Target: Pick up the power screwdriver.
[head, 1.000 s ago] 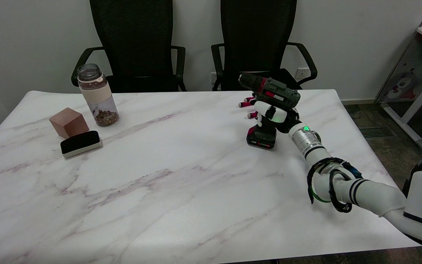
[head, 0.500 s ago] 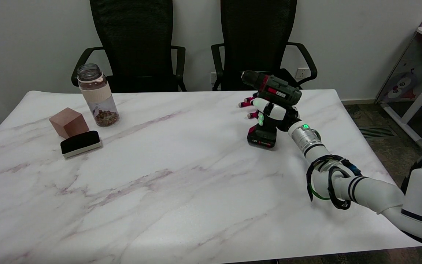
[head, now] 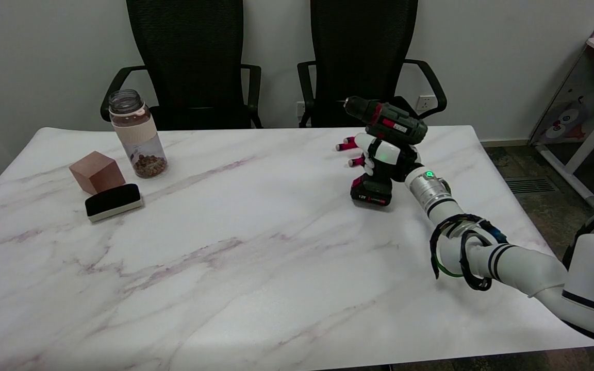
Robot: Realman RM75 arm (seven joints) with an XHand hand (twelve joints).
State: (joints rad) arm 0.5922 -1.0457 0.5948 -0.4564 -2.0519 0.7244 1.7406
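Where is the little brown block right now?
In the head view, the brown block sits on the left side of the table, just behind the black eraser and to the left of the jar.

The right hand (head: 385, 157) wraps the grip of the power screwdriver (head: 384, 136), so the grip itself and the far fingers are mostly hidden. Whether the battery base touches the table (head: 235, 257) I cannot tell. The label on the battery is too small to read. The two chairs (head: 194, 62) are cut off at the top edge.
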